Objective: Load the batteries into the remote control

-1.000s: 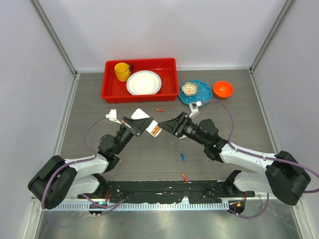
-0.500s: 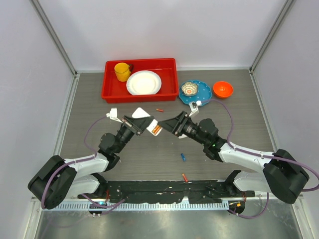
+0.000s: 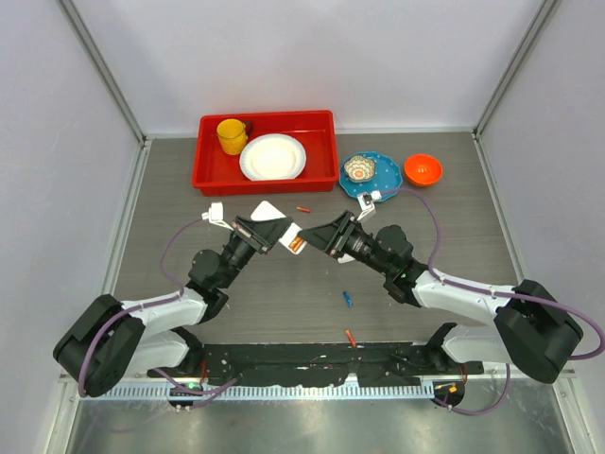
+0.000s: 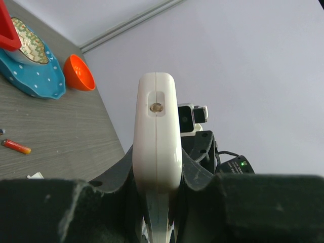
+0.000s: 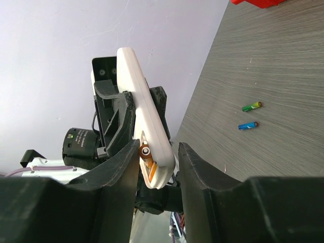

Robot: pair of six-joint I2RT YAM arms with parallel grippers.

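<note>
Remote control (image 5: pixel 144 116): flat smooth white plastic, rounded ends, held above the grey woodgrain surface (image 5: pixel 263 76), clamped in left end effector (image 4: pixel 157 195). Right end effector (image 5: pixel 158 167) straddles the end holding a cylindrical orange battery (image 5: pixel 147 161); grip unclear.

A robot test cell in a lab: blank white walls (image 3: pixel 312 57) enclose a grey worktop (image 3: pixel 284 284), with the left arm (image 3: pixel 151 317) and right arm (image 3: pixel 473 298) bolted along its near edge.
</note>
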